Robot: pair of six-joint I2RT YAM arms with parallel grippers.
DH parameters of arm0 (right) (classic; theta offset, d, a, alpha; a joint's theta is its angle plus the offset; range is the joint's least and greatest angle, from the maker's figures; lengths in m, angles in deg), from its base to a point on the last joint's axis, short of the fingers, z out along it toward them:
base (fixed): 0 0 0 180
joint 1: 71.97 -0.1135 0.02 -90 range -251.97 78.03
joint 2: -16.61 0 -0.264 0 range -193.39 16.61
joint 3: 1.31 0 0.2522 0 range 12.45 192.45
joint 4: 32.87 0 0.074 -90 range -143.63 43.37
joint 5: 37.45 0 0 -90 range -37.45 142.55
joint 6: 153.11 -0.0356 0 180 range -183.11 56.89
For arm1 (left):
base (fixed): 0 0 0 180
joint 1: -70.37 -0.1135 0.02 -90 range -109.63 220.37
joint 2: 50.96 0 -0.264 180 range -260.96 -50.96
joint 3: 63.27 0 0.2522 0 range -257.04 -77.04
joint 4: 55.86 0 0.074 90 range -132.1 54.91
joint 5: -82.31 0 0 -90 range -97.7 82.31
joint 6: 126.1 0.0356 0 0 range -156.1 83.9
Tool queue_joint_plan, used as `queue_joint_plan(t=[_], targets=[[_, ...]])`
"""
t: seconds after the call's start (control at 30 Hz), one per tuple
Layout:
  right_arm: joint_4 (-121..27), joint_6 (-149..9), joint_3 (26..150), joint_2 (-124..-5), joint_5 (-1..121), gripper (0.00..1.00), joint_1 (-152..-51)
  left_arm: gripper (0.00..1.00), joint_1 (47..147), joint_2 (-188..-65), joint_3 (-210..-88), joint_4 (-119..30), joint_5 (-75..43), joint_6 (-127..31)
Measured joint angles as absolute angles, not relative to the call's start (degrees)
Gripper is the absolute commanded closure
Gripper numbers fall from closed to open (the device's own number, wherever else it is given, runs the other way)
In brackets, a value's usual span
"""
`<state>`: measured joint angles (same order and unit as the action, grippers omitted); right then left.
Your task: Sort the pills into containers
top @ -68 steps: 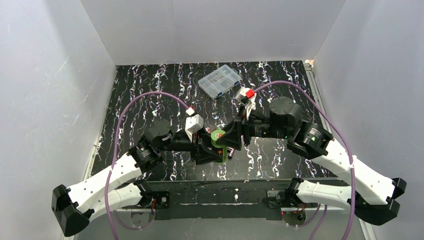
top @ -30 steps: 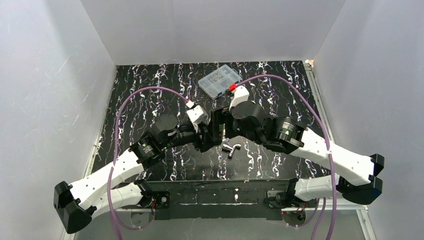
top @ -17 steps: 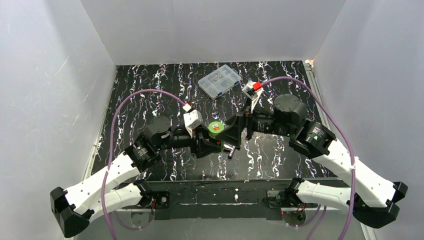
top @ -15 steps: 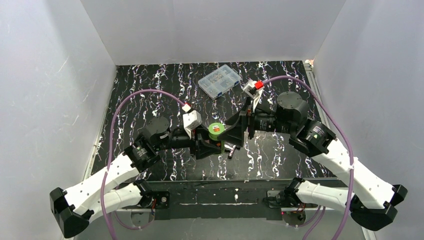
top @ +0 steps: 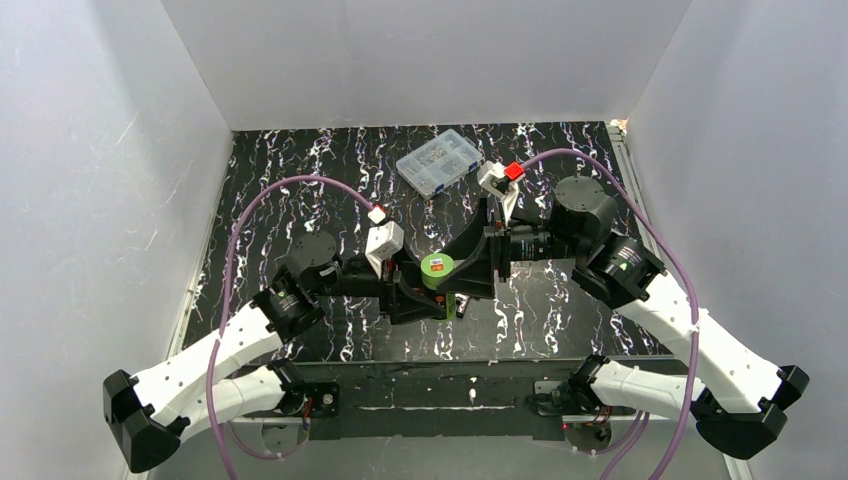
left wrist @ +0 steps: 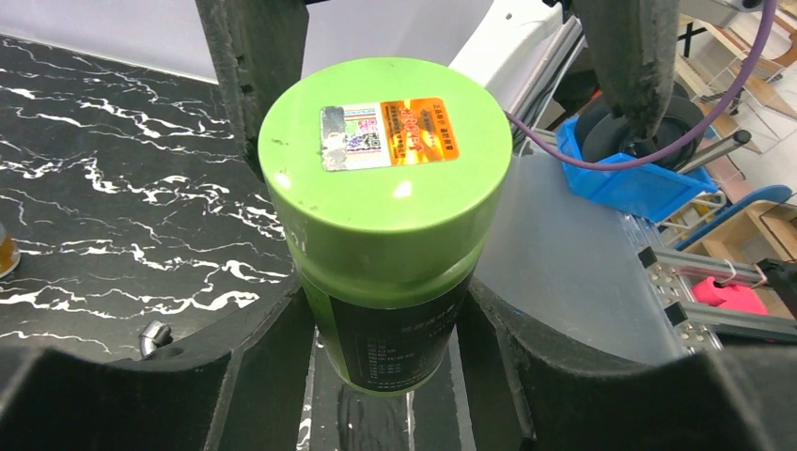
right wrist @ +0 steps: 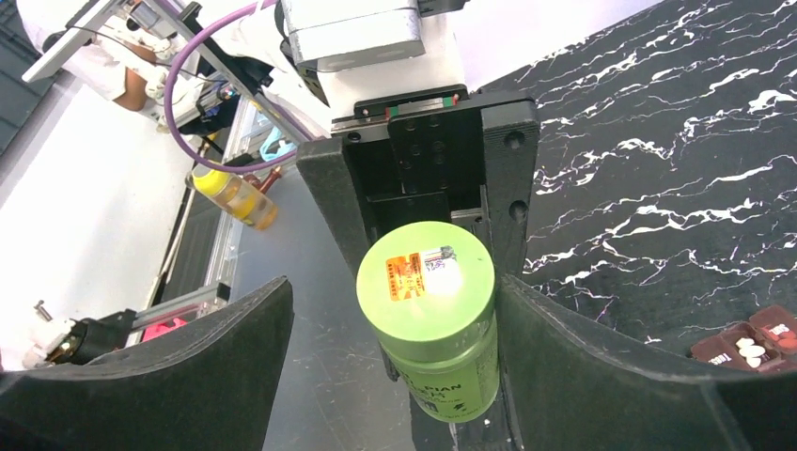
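The left gripper [left wrist: 390, 381] clamps the bottle [left wrist: 390, 329] by its body, its cap [right wrist: 425, 277] between the right gripper's [right wrist: 393, 291] parted jaws, apparently untouched.

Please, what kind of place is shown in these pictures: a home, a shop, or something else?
Most likely a robotics lab test cell, not a home. Plain white panels enclose a black marbled table, and a left arm and a right arm are bolted at its near edge.

walls [top: 420, 60]: plain white | tabletop [top: 290, 180]: black, white veins | light: even
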<state>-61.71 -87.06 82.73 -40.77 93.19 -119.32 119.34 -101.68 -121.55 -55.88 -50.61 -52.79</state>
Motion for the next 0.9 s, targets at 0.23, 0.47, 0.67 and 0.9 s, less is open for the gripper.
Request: queue_joint_plan(t=[0.23, 0.47, 0.67, 0.9], targets=[[-61.57, -86.79, 82.73, -40.77, 92.60, 0.37, -119.28, 1.00, 119.34, -102.69, -121.55, -58.02, -52.27, -54.73], [-61.71, -86.47, 82.73, -40.77, 91.20, 0.47, -119.28, 1.00, 119.04, -102.82, -121.53, -58.85, -52.69, -55.76], [-63.32, -85.44, 82.73, -40.77, 85.76, 0.64, -120.52, 1.00, 118.84, -102.82, -121.55, -56.79, -49.39, -54.67], [-68.61, -84.32, 84.33, -42.50, 68.06, 0.70, -125.81, 1.00, 118.84, -103.28, -122.31, -49.76, -39.77, -50.76]])
